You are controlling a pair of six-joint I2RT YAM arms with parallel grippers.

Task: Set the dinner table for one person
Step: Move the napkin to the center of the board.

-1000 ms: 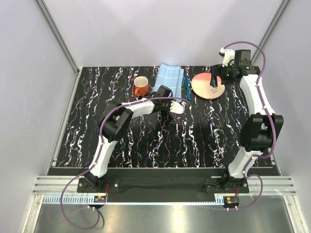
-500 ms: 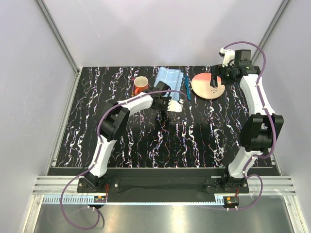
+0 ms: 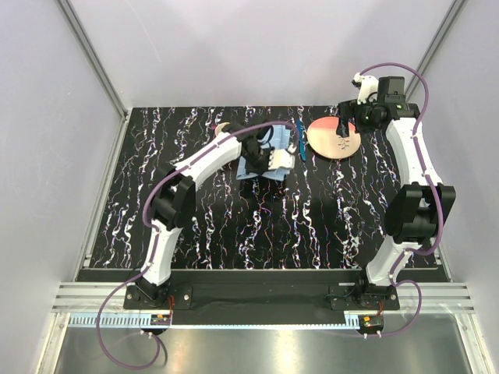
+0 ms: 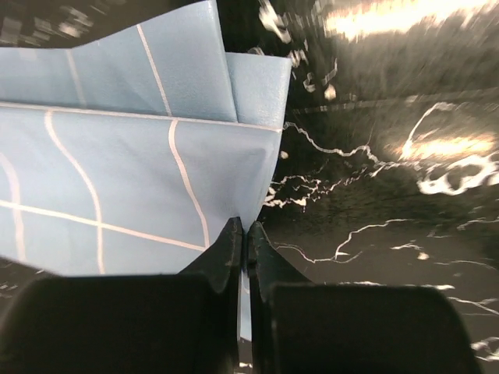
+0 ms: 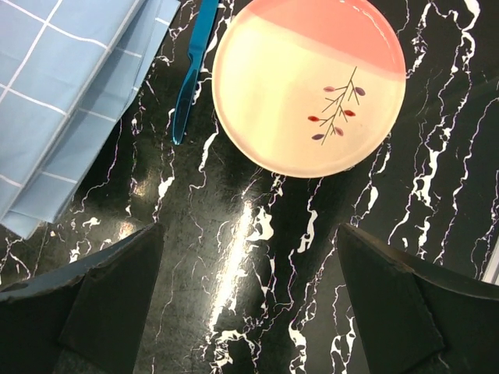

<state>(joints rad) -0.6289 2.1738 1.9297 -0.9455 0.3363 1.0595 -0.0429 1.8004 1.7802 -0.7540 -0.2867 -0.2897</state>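
The dinner table (image 3: 327, 218) is black with white marble streaks. A light-blue checked cloth (image 4: 117, 171) lies at its back middle, and my left gripper (image 4: 243, 234) is shut on the cloth's edge. From above, the left gripper (image 3: 274, 161) sits over the cloth (image 3: 251, 168). A pink and cream plate (image 5: 308, 86) with a twig pattern lies at the back right. A blue knife (image 5: 193, 70) lies between plate and cloth. My right gripper (image 5: 249, 234) hovers open over the plate, holding nothing.
Only a sliver of the mug's rim (image 3: 219, 127) shows behind the left forearm. White walls and metal posts close in the table on three sides. The right arm (image 3: 413, 156) arches along the right edge.
The left arm rose with its jaws shut on the cloth's edge. The cloth now lies a little nearer. The right arm barely moved.
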